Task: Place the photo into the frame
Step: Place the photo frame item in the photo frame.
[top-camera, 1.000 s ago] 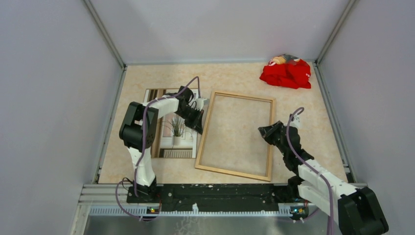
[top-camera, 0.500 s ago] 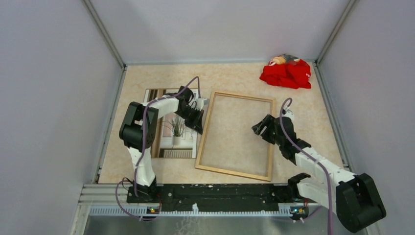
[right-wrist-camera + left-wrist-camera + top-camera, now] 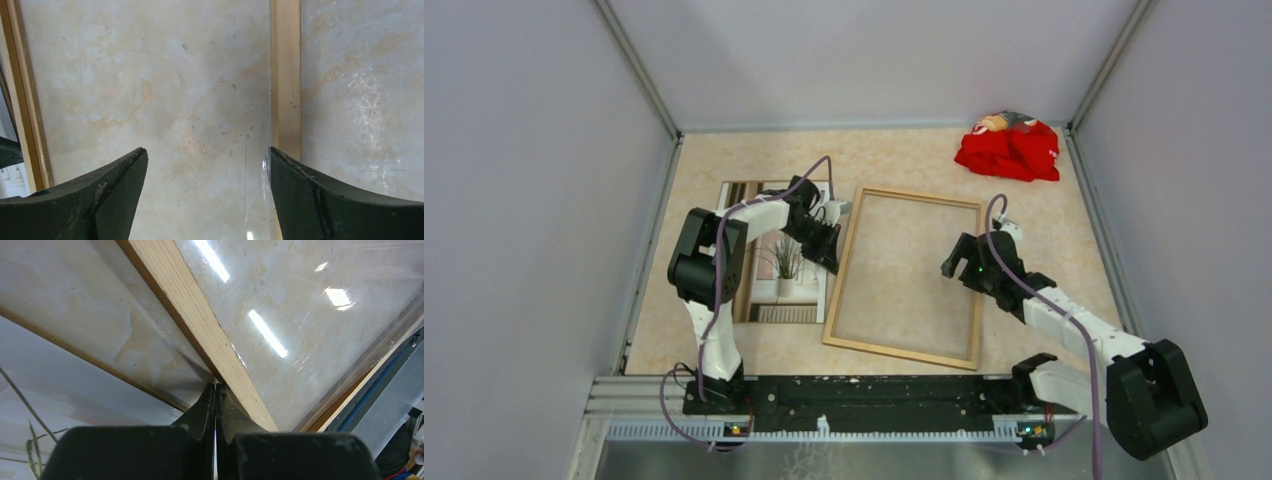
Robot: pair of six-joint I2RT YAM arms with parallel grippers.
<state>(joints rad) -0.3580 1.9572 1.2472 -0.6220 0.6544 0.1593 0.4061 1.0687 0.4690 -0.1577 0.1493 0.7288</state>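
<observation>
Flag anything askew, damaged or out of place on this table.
The frame lies askew, rails slanted against the table edges, tabletop showing through. A crumpled red cloth sits in the far right corner, apart from the photo and frame. No damage shows.

Lab test cell: grey walls point(image 3: 524, 200), aluminium rail point(image 3: 874, 428).

Open tabletop point(image 3: 1049, 225) right of frame point(image 3: 980, 222); red cloth point(image 3: 1009, 152) beyond

Left gripper point(image 3: 215, 390) pinched tight (jaws pressed together), right gripper point(image 3: 206, 155) spread wide, pointing down.
</observation>
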